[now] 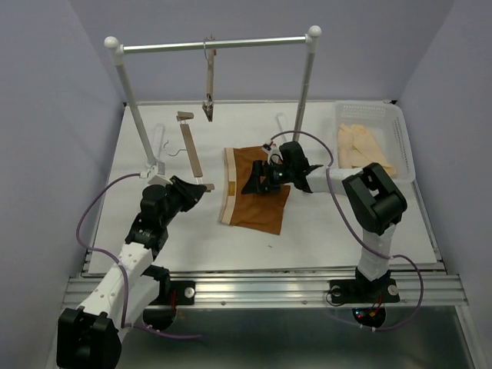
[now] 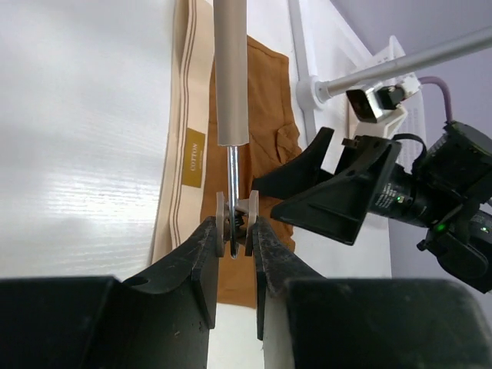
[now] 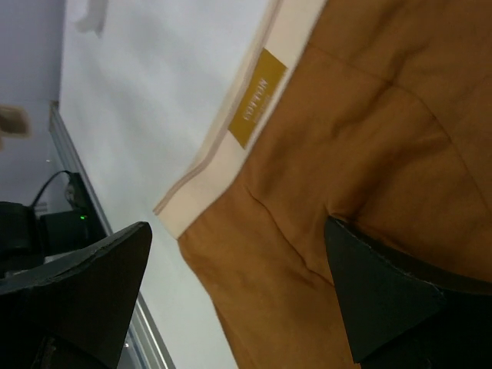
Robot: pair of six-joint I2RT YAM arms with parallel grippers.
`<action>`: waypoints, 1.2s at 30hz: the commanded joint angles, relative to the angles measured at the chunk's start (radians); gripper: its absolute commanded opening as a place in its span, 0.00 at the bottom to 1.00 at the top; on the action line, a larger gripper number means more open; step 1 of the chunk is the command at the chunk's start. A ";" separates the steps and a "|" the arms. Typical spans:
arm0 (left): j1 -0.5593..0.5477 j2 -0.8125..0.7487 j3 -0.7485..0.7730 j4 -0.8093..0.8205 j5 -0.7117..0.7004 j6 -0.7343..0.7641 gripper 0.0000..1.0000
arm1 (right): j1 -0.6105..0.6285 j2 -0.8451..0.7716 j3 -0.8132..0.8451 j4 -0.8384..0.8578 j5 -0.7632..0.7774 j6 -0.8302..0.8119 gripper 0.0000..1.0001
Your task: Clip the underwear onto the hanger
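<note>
The rust-brown underwear (image 1: pixel 257 196) lies flat mid-table, its tan waistband (image 1: pixel 227 188) toward the left. The light-wood hanger (image 1: pixel 191 150) is held up above the table left of it. My left gripper (image 1: pixel 196 190) is shut on the metal clip at the hanger's near end; in the left wrist view the clip (image 2: pixel 237 223) sits pinched between the fingers and the bar (image 2: pixel 231 77) runs away from it. My right gripper (image 1: pixel 257 181) is open just over the underwear. In the right wrist view its fingers (image 3: pixel 92 284) straddle the cloth (image 3: pixel 346 154) near the waistband.
A second hanger (image 1: pixel 208 84) hangs from the steel rail (image 1: pixel 215 44) on white posts at the back. A white basket (image 1: pixel 403 142) with pale cream garments (image 1: pixel 361 150) stands at the back right. The right post's foot (image 1: pixel 296 138) is just behind the underwear.
</note>
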 commanded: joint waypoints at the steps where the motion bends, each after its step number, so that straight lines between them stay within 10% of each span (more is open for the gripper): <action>1: 0.036 -0.032 -0.018 -0.011 0.001 -0.006 0.00 | 0.003 0.032 0.097 -0.123 0.093 -0.130 1.00; 10: 0.071 -0.012 -0.024 -0.040 0.056 -0.017 0.00 | 0.003 0.116 0.220 -0.279 0.350 -0.349 1.00; 15: 0.082 -0.015 -0.006 -0.083 0.070 -0.022 0.00 | 0.012 0.084 0.240 -0.327 0.231 -0.475 1.00; 36: 0.086 -0.063 -0.012 -0.162 0.030 -0.013 0.00 | 0.421 -0.128 0.060 -0.298 0.748 -0.866 0.92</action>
